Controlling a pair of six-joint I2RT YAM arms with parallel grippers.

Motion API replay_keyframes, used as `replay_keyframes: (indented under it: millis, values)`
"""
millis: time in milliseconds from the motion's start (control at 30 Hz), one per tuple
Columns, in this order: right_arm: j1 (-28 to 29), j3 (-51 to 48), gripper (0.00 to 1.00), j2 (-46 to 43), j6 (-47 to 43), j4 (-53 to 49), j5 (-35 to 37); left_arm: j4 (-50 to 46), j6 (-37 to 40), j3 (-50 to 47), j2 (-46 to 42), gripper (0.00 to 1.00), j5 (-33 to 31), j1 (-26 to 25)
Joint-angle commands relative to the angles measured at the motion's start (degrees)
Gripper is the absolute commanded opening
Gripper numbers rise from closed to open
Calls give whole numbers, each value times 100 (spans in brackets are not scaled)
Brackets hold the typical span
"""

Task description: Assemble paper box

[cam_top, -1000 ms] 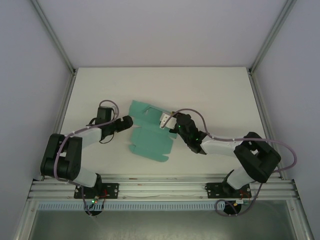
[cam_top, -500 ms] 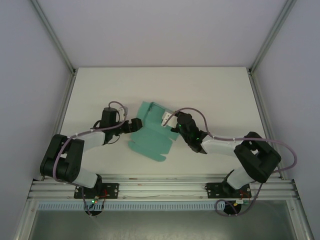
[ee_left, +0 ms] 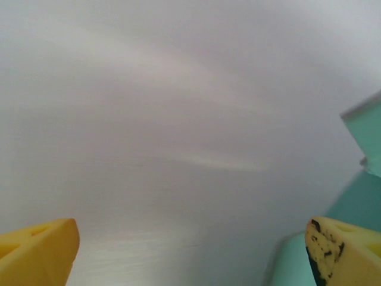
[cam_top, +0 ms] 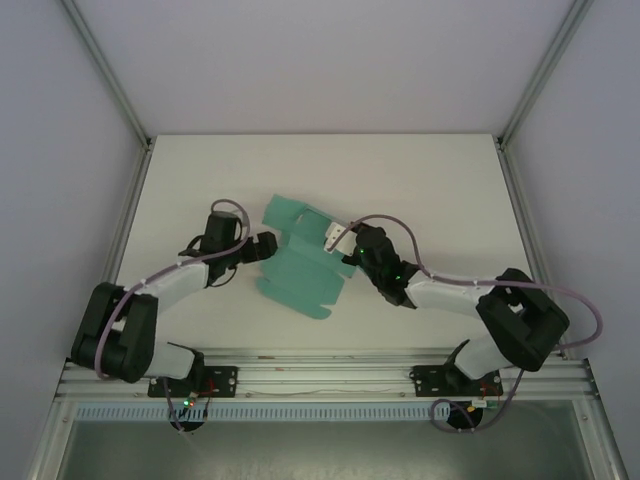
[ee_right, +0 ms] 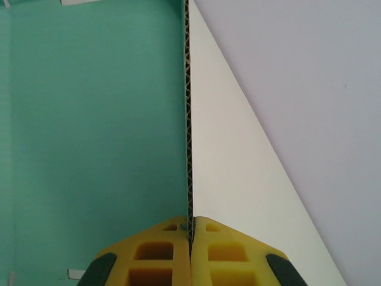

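The paper box [cam_top: 300, 270] is a teal die-cut sheet, partly folded, lying mid-table between both arms. My right gripper [cam_top: 338, 243] is shut on its right flap. In the right wrist view the yellow fingers [ee_right: 161, 250] of that gripper [ee_right: 191, 229] pinch the corrugated edge of the paper box [ee_right: 89, 137], with the teal face to the left and the white table to the right. My left gripper [cam_top: 264, 247] sits at the sheet's left edge. Seen from its wrist, the left gripper [ee_left: 190, 256] is open over bare table, and the paper box [ee_left: 364, 196] shows beside the right fingertip [ee_left: 342, 250].
The white table [cam_top: 420, 180] is walled by a white enclosure with metal posts at the back corners. A metal rail [cam_top: 320, 375] carrying both arm bases runs along the near edge. Cables loop over each arm.
My left gripper pushed right into the sheet's left edge, then drew back a little to the left. The sheet's far-left flap shifted with it. The right gripper kept its grip.
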Motion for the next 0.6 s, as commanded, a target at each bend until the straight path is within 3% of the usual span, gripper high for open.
replay_keyframes:
  millis: [0, 67, 233, 567]
  values:
    - [1, 62, 0, -133, 169, -146, -158, -1030, -225, 162, -384, 98, -1247, 136]
    - [3, 67, 0, -126, 151, -161, -191, -918, -77, 103, -582, 98, -969, 147]
    - [7, 97, 0, -134, 183, -148, -299, 352, 272, -197, -710, 96, 453, 151]
    - [4, 93, 0, -230, 247, -161, -413, 450, 619, 359, 343, 81, 760, -156]
